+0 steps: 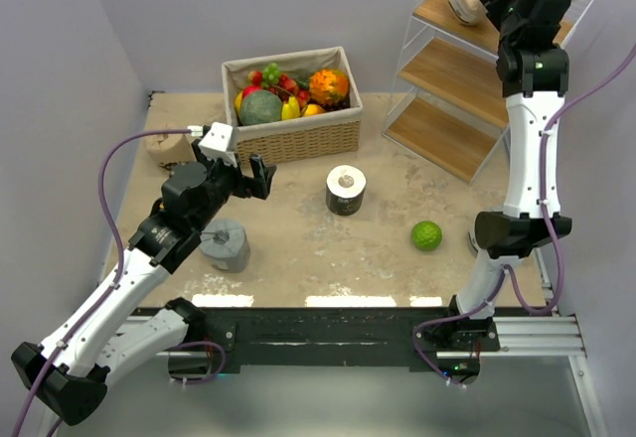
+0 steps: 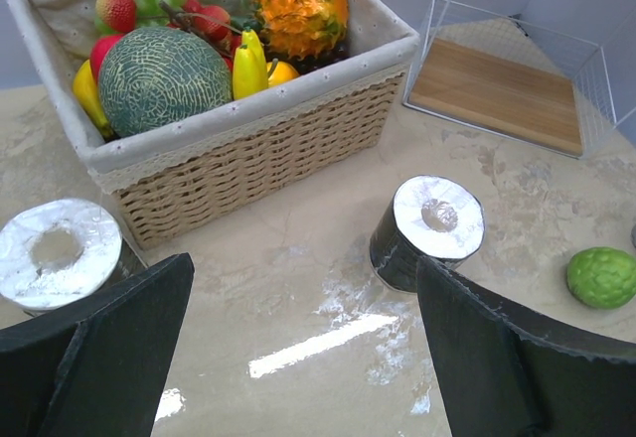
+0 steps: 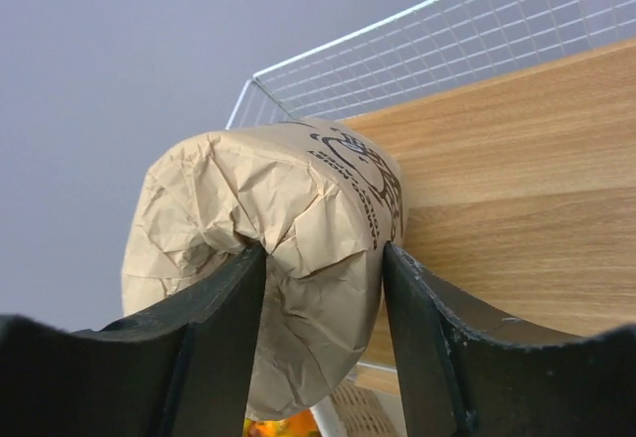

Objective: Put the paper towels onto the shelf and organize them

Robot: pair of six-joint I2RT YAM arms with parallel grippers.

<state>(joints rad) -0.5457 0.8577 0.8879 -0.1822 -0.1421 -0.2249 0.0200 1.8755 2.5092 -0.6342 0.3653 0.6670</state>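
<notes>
Two arms: left low, right up at shelf point(image 1: 452, 79).
Your left gripper point(image 2: 303, 348): spread.
Your right gripper point(image 3: 323, 258): seemingly pinching tan roll point(image 3: 268, 199).
Rolls (four): second tan roll point(image 1: 162, 145), grey roll point(image 1: 225, 244), black roll point(image 1: 345, 190).

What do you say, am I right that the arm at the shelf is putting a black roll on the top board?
Not quite: the roll is tan kraft paper, not black. The right wrist view shows it in the right gripper at the top board of the shelf. The rest of what you said stands.
</notes>
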